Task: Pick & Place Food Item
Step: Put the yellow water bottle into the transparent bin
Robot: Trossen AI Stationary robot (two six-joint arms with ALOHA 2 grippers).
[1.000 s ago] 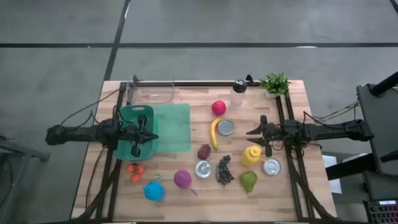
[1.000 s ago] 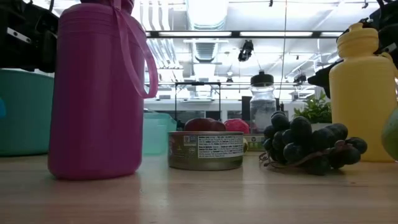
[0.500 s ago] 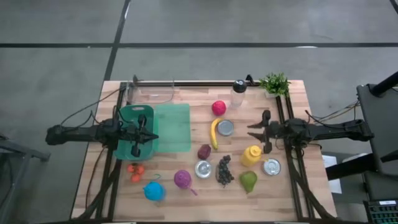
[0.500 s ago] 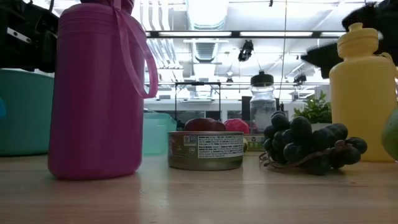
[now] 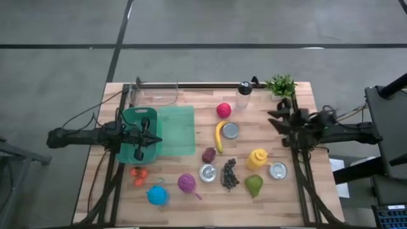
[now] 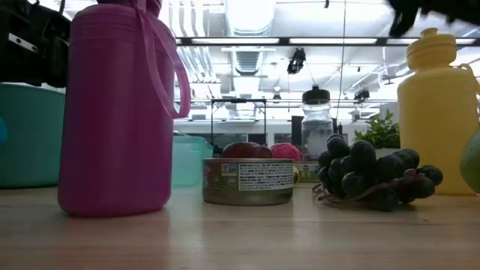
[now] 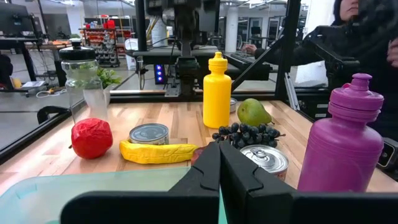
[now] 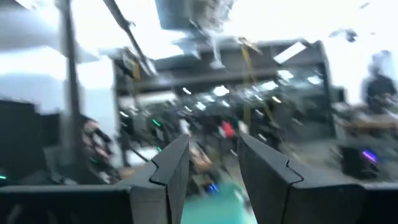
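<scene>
The food lies mid-table in the high view: a yellow banana (image 5: pixel 219 136), a red ball-shaped fruit (image 5: pixel 223 110), a dark plum (image 5: pixel 208 154), black grapes (image 5: pixel 229 173), a green pear (image 5: pixel 254 185) and small orange tomatoes (image 5: pixel 138 176). My left gripper (image 5: pixel 151 138) hovers shut over the teal bin (image 5: pixel 129 129); its wrist view shows the fingers closed (image 7: pixel 219 163). My right gripper (image 5: pixel 277 118) is open and raised near the table's right side, pointing up into the room (image 8: pixel 214 155). It holds nothing.
A yellow bottle (image 5: pixel 257 158), three cans (image 5: pixel 230 130) (image 5: pixel 207 172) (image 5: pixel 278 170), a magenta bottle (image 5: pixel 186 183) and a blue one (image 5: pixel 158 194) stand among the food. A green mat (image 5: pixel 176 130) lies beside the bin. A clear bottle (image 5: pixel 243 94), a plant (image 5: pixel 280 85) and a clear box (image 5: pixel 159 95) line the far edge.
My right gripper has drawn back from beside the yellow bottle toward the table's right and far edges, has risen, and has tipped upward. In the low view it has climbed almost out of the picture. The left arm and all objects have stayed put.
</scene>
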